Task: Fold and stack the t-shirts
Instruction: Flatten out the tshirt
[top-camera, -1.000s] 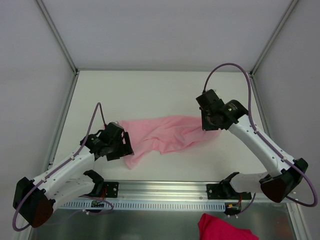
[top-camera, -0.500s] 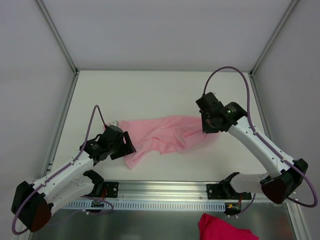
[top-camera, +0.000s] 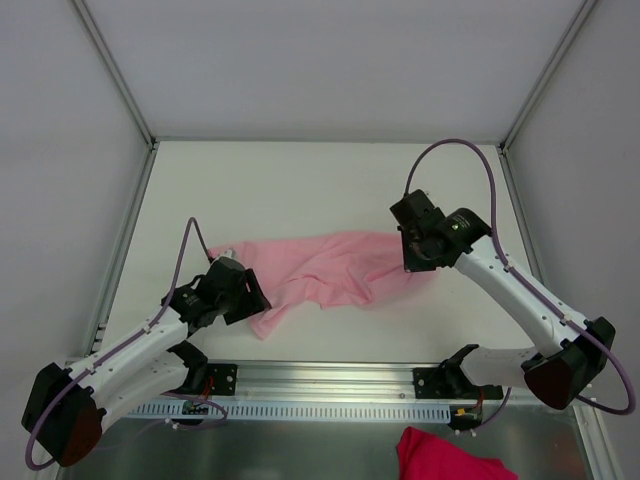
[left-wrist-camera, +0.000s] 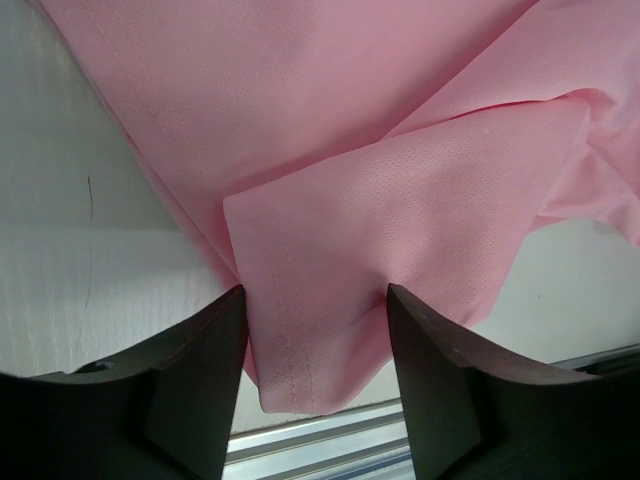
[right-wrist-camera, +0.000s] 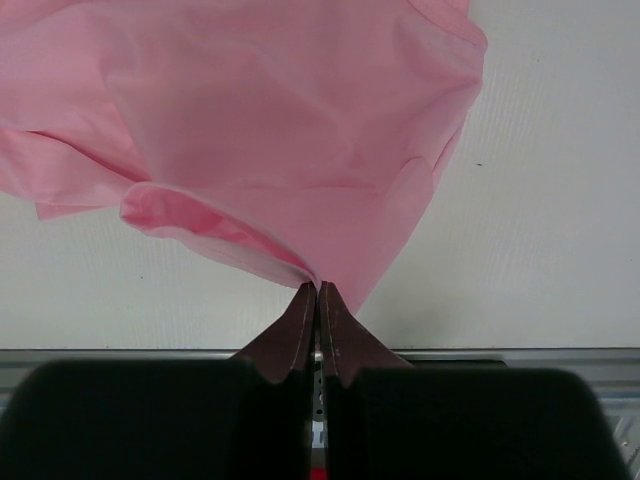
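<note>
Left end effector (left-wrist-camera: 315, 310) narrower, t-shirt (top-camera: 330, 265) rumpled

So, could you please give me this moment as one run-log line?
left gripper: open, astride pale-pink thin-fabric t-shirt | right gripper: shut on it

White table (top-camera: 300, 190), rumpled pale-pink t-shirt (top-camera: 330, 265) across its middle

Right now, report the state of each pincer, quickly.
Left pincer: open, fingers either side of a hem of the pink t-shirt, not clamped on it.
Right pincer: shut on a fold of the t-shirt.
</note>
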